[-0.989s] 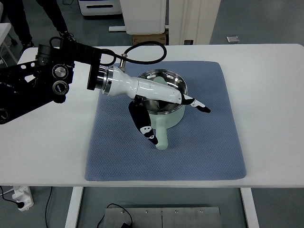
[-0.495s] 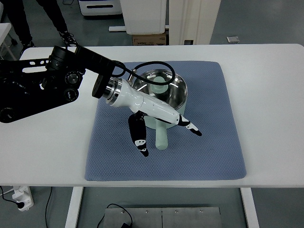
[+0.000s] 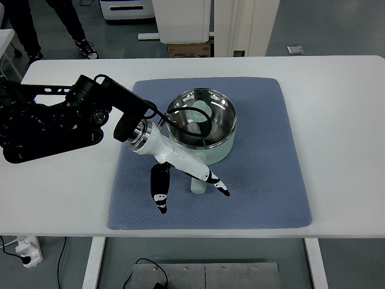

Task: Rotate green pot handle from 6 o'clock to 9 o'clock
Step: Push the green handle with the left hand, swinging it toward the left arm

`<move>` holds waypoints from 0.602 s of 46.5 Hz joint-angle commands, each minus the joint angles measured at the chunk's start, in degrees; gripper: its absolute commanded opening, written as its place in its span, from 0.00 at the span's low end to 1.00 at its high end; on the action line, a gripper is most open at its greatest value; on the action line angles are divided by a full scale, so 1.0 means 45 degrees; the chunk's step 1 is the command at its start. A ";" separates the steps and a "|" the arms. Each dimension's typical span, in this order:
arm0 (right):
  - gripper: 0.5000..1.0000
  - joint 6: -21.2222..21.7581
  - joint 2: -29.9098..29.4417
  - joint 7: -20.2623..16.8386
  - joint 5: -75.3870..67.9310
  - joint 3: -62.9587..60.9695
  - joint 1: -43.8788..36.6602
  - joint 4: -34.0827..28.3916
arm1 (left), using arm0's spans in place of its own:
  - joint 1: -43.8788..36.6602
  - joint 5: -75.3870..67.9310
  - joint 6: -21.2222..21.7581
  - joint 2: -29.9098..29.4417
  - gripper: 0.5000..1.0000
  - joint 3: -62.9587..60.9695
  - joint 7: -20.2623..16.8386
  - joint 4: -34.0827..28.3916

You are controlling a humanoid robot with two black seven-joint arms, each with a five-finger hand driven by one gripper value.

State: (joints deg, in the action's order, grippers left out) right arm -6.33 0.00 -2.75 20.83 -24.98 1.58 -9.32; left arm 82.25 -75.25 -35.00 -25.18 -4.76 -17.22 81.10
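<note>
Reaching: left hand [image 3: 180, 180] stretches over the blue mat [image 3: 264, 180] on the white counter [image 3: 343, 120].
Fingers: spread wide [image 3: 160, 195], gripping nothing.
Green pot [image 3: 202, 125]: just behind the fingers, upright on the mat.
Handle [image 3: 197, 186]: between thumb and forefinger, pointing toward the counter's near edge.
Bystander: a person's legs [image 3: 72, 24] beyond the counter.

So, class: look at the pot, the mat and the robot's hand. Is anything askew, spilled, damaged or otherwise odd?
Nothing stands out. The green pot sits upright and empty on the blue mat, its handle pointing toward 6 o'clock. The left hand lies over the handle, fingers spread. No spills or visible damage.
</note>
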 commanded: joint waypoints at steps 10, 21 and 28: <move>1.00 0.0000 0.0000 0.0006 0.0000 0.0005 0.0001 0.0000 | 0.0024 -0.0290 -0.0001 0.0030 1.00 -0.0172 -0.0021 -0.0053; 1.00 0.0000 0.0000 0.0005 0.0000 0.0005 0.0001 0.0000 | 0.0219 -0.0836 -0.0001 -0.0107 1.00 -0.0465 -0.0215 -0.0033; 1.00 0.0000 0.0000 -0.0014 0.0000 0.0005 0.0001 0.0000 | 0.0512 -0.1168 -0.0001 -0.0263 1.00 -0.0875 -0.0372 -0.0033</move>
State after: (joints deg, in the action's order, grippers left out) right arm -6.33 0.00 -2.75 20.83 -24.98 1.58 -9.32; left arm 84.01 -79.88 -35.00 -26.05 -7.94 -18.85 80.95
